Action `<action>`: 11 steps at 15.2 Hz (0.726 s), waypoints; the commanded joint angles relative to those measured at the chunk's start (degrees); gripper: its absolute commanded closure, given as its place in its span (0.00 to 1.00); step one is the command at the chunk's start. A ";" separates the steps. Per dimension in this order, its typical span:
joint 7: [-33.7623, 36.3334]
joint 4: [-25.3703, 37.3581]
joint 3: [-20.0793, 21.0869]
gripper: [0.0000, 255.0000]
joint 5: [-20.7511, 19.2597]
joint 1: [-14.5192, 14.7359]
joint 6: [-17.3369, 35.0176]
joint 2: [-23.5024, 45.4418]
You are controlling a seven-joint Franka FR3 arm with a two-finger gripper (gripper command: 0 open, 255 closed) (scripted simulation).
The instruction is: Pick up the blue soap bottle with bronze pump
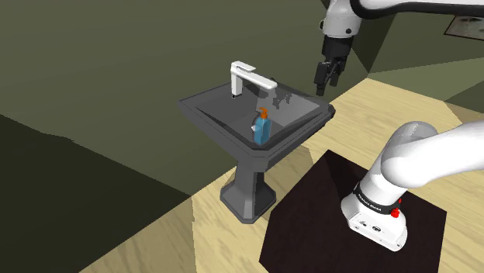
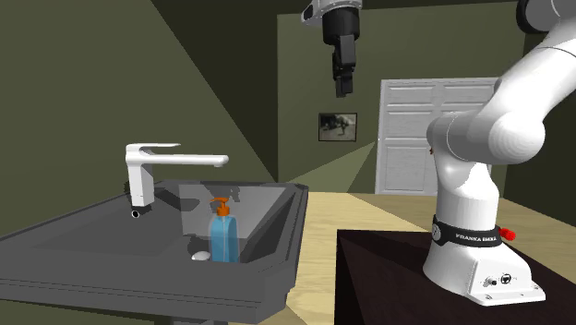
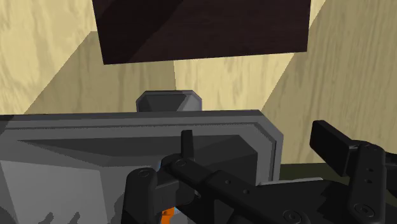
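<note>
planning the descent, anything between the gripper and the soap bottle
Nothing: only open air separates the gripper from the bottle, as the second exterior view shows.

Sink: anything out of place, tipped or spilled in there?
Only one oddity: the blue soap bottle with its orange pump stands inside the sink basin, next to the drain, rather than on the rim by the faucet. It is upright; nothing looks spilled or damaged.
</note>
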 commanded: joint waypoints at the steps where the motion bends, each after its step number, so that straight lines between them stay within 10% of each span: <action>1: 0.00 0.00 0.00 0.00 0.00 0.00 0.00 0.00; 11: -2.97 -1.42 -3.82 0.00 -1.88 -1.47 19.00 16.38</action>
